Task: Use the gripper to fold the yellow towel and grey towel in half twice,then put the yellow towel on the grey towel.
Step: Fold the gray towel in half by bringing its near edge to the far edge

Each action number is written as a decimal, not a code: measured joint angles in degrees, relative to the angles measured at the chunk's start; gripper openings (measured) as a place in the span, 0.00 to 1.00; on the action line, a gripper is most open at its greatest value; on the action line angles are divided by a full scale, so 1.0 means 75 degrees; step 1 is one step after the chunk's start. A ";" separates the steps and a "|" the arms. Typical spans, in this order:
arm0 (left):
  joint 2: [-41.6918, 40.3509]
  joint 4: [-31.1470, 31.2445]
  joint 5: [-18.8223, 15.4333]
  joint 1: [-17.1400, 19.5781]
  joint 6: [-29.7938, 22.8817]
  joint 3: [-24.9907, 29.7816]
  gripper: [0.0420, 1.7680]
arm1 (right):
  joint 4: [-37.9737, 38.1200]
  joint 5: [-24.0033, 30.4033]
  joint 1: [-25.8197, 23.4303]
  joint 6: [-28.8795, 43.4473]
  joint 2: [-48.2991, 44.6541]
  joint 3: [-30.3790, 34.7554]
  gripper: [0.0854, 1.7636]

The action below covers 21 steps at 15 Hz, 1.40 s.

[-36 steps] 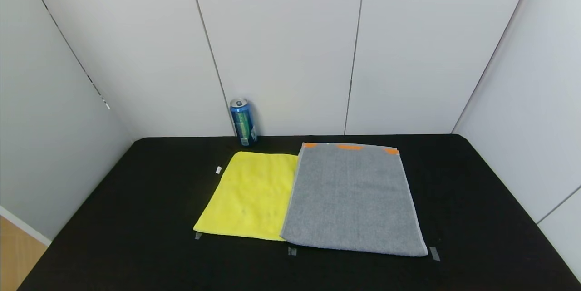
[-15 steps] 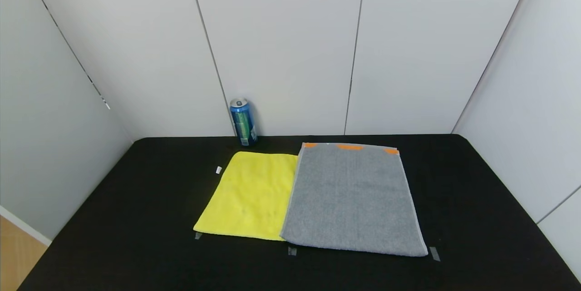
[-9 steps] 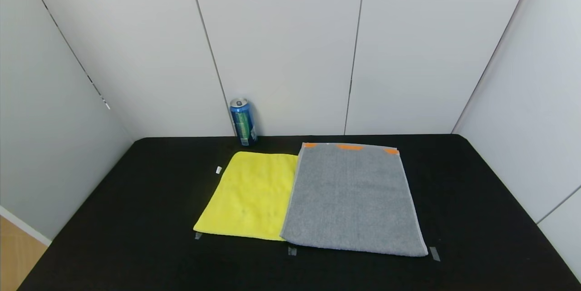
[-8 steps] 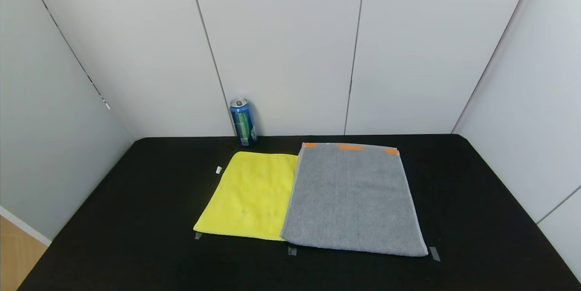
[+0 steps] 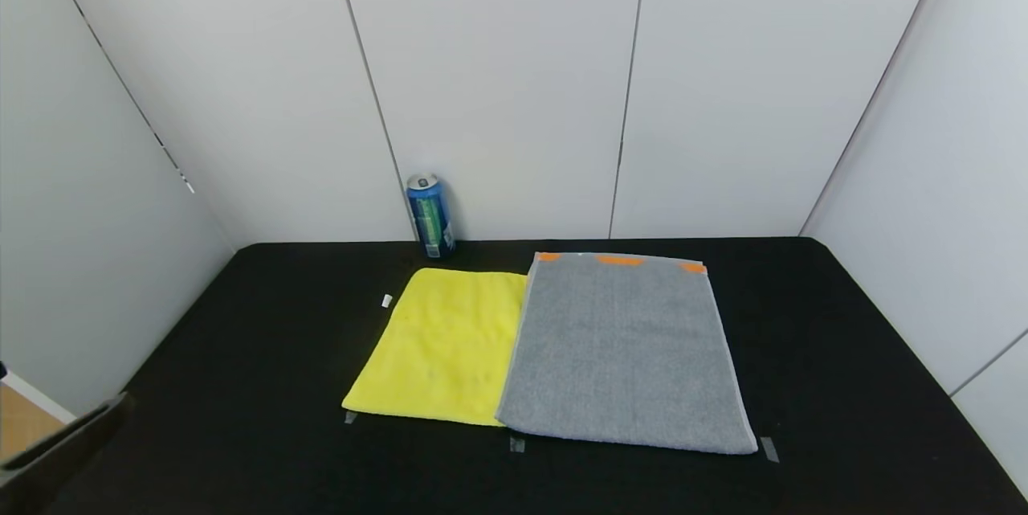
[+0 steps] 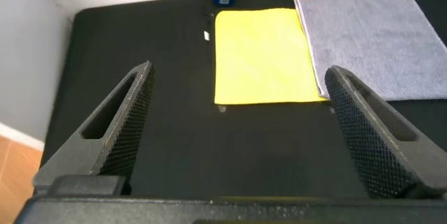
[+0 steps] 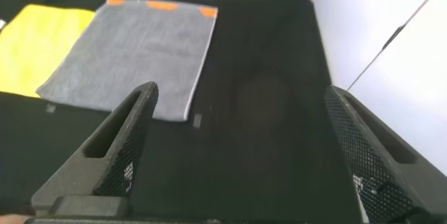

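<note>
Two towels lie flat and unfolded side by side on the black table (image 5: 241, 386): the yellow towel (image 5: 443, 346) toward the robot's left and the larger grey towel (image 5: 622, 354) toward its right, the grey one's edge overlapping the yellow one's edge where they meet. Orange patches run along the grey towel's far edge. A blue drink can (image 5: 430, 215) stands upright against the white back wall, just behind the yellow towel's far edge. The left gripper (image 6: 241, 133) hangs over the near left part of the table, short of the yellow towel, jaws spread wide and holding nothing; its tip just shows at the head view's lower left corner. The right gripper (image 7: 241, 140) hangs over the near right part, jaws equally wide and empty, with the grey towel ahead of it.
</note>
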 joint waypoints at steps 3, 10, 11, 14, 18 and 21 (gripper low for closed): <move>0.0356 -0.0002 -0.0059 -0.0011 0.0011 -0.0237 0.97 | 0.0033 -0.0002 0.0011 0.0073 0.0304 -0.0128 0.97; 0.3617 0.0033 -0.0124 -0.0876 0.0023 -0.1855 0.97 | 0.0057 0.0000 -0.0010 0.0759 0.2965 -0.0993 0.97; 0.3940 0.0003 -0.0114 -0.0993 0.0023 -0.1947 0.97 | 0.0054 0.0003 -0.0047 0.0845 0.3334 -0.1122 0.97; 0.4844 -0.0049 -0.0120 -0.1334 -0.0059 -0.2264 0.97 | 0.0033 0.0010 -0.0089 0.0938 0.4377 -0.1437 0.97; 0.5899 -0.0059 -0.0125 -0.1887 -0.0397 -0.2827 0.97 | -0.0016 0.0028 0.0000 0.1009 0.5461 -0.1573 0.97; 0.6671 -0.0052 -0.0125 -0.2287 -0.0575 -0.3174 0.97 | -0.0044 0.0057 0.0154 0.1430 0.6090 -0.1655 0.97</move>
